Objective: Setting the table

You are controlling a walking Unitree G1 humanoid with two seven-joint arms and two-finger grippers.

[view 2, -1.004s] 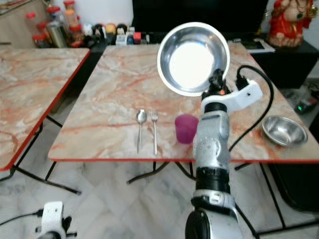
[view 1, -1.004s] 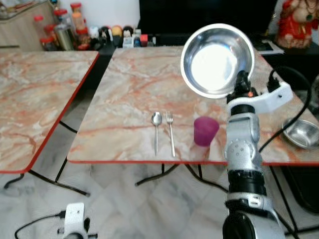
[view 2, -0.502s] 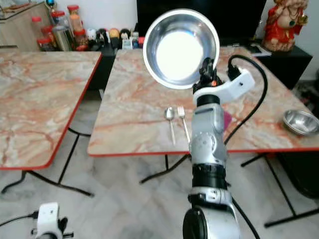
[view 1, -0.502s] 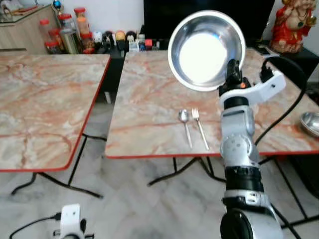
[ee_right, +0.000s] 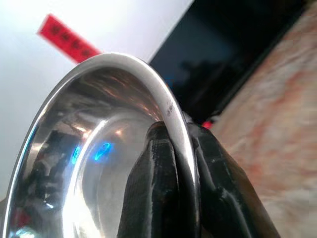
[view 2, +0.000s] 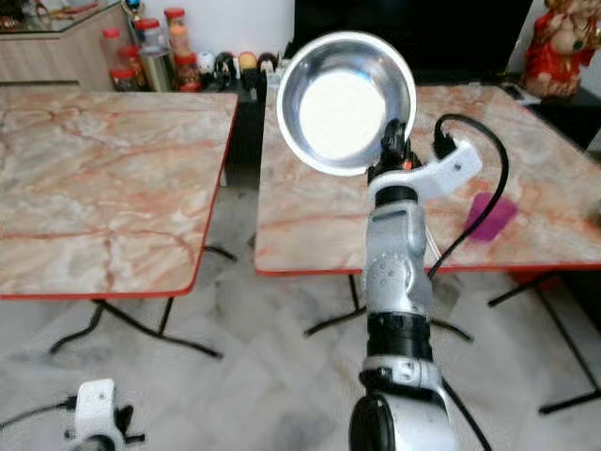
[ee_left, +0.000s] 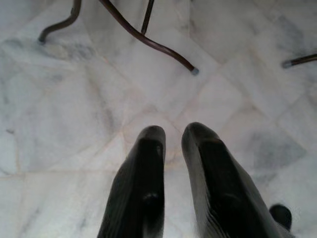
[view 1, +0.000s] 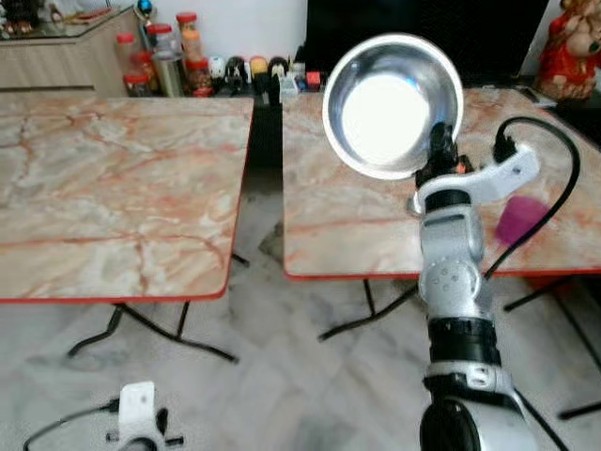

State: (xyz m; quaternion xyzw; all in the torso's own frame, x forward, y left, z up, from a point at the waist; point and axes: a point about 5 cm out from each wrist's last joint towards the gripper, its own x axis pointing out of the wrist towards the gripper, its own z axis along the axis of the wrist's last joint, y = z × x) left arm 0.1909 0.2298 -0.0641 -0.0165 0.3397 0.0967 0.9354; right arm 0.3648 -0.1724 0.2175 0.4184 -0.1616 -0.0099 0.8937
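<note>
- Upright before the camera, the right arm rises from the lower edge of the head view, its silver forearm nearly vertical and its wrist bent a little toward the robot's left.
- Its right end effector (view 1: 441, 150) is clenched on the rim of a steel bowl (view 1: 392, 105), one black finger (ee_right: 153, 183) inside the rim and the other outside.
- That bowl is held in the air, tilted on edge with its shiny hollow facing the camera, above the near part of the right-hand table (view 1: 376, 202).
- A purple cup (view 1: 519, 218) stands on that table, on the robot's right of the arm, partly blurred.
- Another marble-patterned table (view 1: 113, 188) with a red edge stands to the left, apart from the first by a narrow gap.
- Jars and bottles (view 1: 169, 61) line the far wall.
- Low down, the left end effector (ee_left: 171, 144) hangs over the pale floor tiles (ee_left: 74, 114), its fingers slightly parted and gripping nothing.
</note>
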